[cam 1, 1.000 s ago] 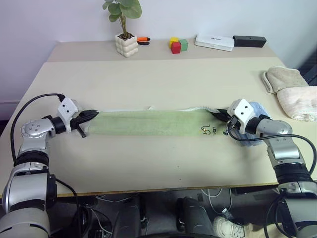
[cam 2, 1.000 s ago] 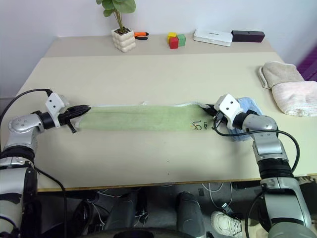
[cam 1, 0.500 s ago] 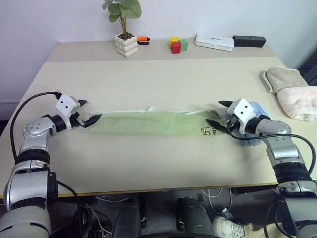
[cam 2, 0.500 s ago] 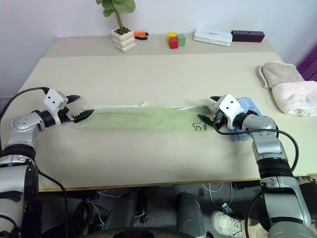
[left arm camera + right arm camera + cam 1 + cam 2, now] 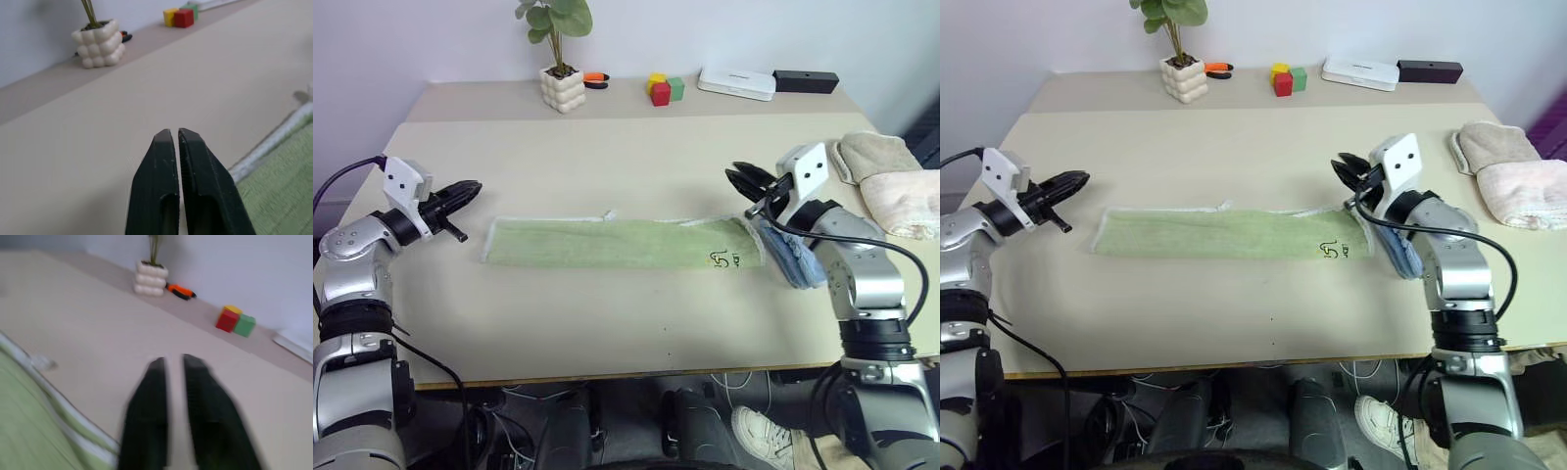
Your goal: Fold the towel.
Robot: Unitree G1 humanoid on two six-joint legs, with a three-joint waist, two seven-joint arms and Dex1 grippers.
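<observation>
A beige table (image 5: 607,323) stands against a pale wall, with a raised shelf along its far edge.

From the head views, the towel (image 5: 617,242) lies flat in a long narrow strip across the middle of the table, its dark printed mark near the end closest to the right pincer. The left pincer (image 5: 470,188) hangs above the table just off the towel's left end, pointing roughly level toward the middle, its fingers pressed together and empty. The right pincer (image 5: 736,176) hangs above and slightly behind the towel's right end, pointing inward, nearly closed and empty. A blue cloth (image 5: 788,257) lies under the right forearm, beside the towel's end. Folded beige and pink towels (image 5: 891,186) sit well out past the right arm. On the shelf, far beyond both pincers, stand a potted plant (image 5: 560,86), coloured blocks (image 5: 666,89), a white box (image 5: 736,83) and a black bar (image 5: 806,80).

A second ago both pincers were clamped on the towel's ends, holding it taut; half a second ago they were open beside it. Both arms have since lifted clear and shut or nearly shut, and the towel has settled flat.

The left wrist view shows its two fingers (image 5: 156,186) touching, with the towel's whitish edge close alongside.

The right wrist view shows its fingers (image 5: 146,421) blurred, a narrow gap between them, the towel's stitched edge just to one side.
</observation>
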